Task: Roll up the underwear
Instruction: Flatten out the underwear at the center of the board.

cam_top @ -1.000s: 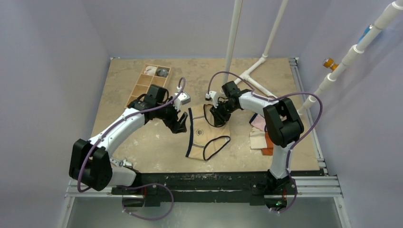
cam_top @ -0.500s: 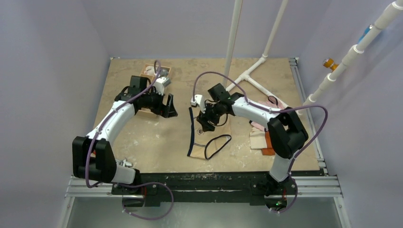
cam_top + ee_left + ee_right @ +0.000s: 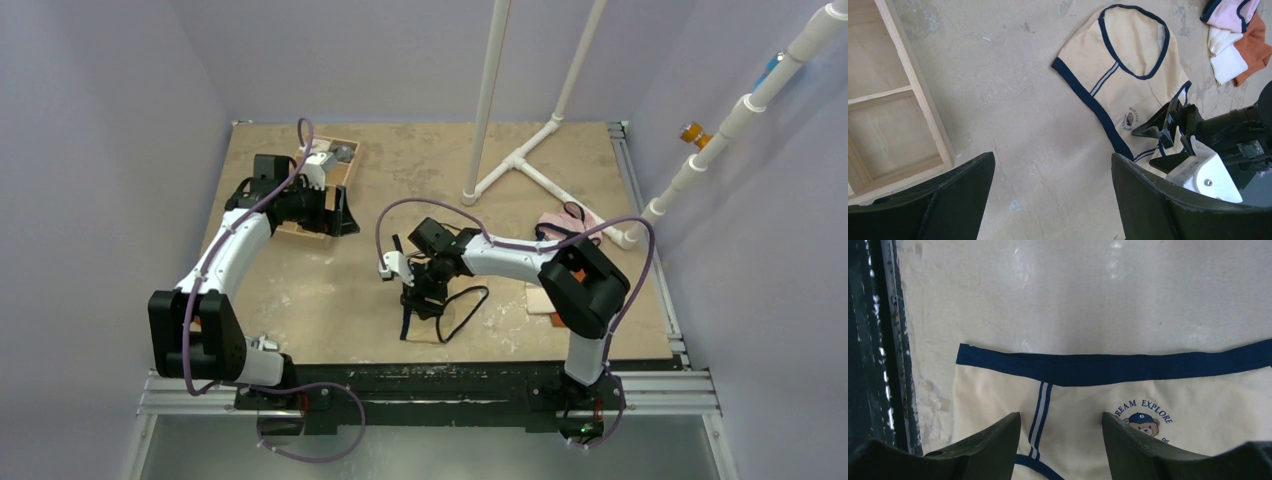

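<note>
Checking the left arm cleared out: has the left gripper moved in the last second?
Yes. The left gripper has moved away from the underwear, toward the far-left wooden tray.

Tan speckled table top point(image 3: 330, 300), scuffed white in spots. Lavender walls point(image 3: 100, 120) on three sides. White PVC pipe frame point(image 3: 488, 90) standing at back, another pipe run point(image 3: 745, 107) up the right wall. Black rails point(image 3: 450, 382) along near edge. Light even.

The underwear point(image 3: 998, 390) lies flat on the pale tabletop point(image 3: 1073, 295), its navy waistband point(image 3: 1108, 367) running straight across. The right gripper point(image 3: 1060, 417) sits over the cloth with jaws apart, framing twin blue stripes point(image 3: 1041, 407) (a small bear print point(image 3: 1143, 421) shows just beside them). A dark rail point(image 3: 878, 340) lines the left edge.
</note>
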Available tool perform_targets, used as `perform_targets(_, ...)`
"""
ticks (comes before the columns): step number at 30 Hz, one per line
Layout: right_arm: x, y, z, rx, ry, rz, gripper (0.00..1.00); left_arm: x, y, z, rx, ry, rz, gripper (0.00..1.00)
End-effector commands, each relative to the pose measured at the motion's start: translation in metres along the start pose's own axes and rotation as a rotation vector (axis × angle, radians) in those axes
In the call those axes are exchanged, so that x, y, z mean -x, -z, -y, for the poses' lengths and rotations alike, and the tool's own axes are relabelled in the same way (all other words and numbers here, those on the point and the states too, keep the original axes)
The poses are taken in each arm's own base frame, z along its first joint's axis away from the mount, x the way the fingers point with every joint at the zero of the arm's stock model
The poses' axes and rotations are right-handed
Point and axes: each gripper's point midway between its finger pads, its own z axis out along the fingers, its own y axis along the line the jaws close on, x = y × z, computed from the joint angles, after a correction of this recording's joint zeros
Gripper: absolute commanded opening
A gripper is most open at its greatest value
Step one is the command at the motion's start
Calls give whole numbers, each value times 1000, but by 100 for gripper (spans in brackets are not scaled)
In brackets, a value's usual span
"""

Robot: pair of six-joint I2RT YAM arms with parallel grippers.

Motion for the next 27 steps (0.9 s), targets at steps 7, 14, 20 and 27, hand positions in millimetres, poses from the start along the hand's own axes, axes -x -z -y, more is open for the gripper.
perform_targets(7,-85,38,-25,-86,106,-269,62,24,7,-3,21,-16,47,87)
perform_targets(14,-77,81,-7,-260,76,-154,66,22,-7,3,-55,11,20,88)
perform_targets(20,-39,120,57,-367,-153,89,66,26,-10,5,-70,4,23,89)
perform_targets(27,-8,95,112,-350,-317,156,62,24,-9,6,-69,-5,33,90)
